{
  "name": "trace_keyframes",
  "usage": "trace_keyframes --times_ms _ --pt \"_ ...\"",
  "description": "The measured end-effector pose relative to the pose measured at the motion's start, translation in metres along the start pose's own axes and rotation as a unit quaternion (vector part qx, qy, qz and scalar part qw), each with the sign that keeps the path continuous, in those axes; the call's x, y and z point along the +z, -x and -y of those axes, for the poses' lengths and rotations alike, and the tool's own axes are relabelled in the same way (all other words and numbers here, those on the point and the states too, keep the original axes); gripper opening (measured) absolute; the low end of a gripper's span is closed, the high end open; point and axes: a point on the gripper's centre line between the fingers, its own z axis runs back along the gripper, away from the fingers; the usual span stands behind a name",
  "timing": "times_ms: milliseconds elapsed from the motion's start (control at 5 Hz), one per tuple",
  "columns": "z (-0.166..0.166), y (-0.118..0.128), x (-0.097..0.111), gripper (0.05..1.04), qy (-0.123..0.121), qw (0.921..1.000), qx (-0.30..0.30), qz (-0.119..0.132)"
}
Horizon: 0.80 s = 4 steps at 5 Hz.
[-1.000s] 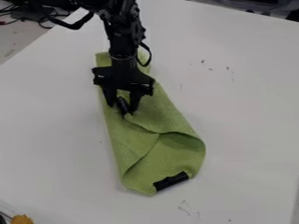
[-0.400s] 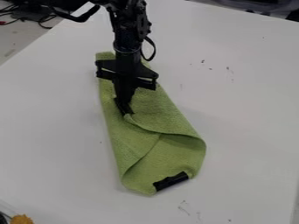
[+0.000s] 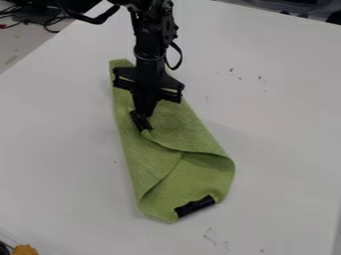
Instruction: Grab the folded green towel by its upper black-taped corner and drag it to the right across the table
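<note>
The green cloth (image 3: pixel 156 144) is overlapped by the closed gripper (image 3: pixel 145 114), its long axis laid from 11 to 5 o'clock. The near black strip (image 3: pixel 141 122) is met at the fingertips; whether it is gripped cannot be told. Toward 5 o'clock, a curled fold and the far black strip (image 3: pixel 194 206) are seen. Some cloth is hidden by the gripper. An orange thing (image 3: pixel 25 249) is seen toward 7 o'clock.
</note>
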Motion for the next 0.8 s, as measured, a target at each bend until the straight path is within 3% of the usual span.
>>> trace_keyframes --times_ms 400,600,800 --pt "-0.008 0.001 0.017 0.778 -0.025 0.9995 0.015 0.01" --pt "-0.005 0.008 0.012 0.995 -0.018 0.9996 0.021 0.005" --pt "-0.003 0.008 0.01 1.003 -0.002 0.9996 0.025 0.008"
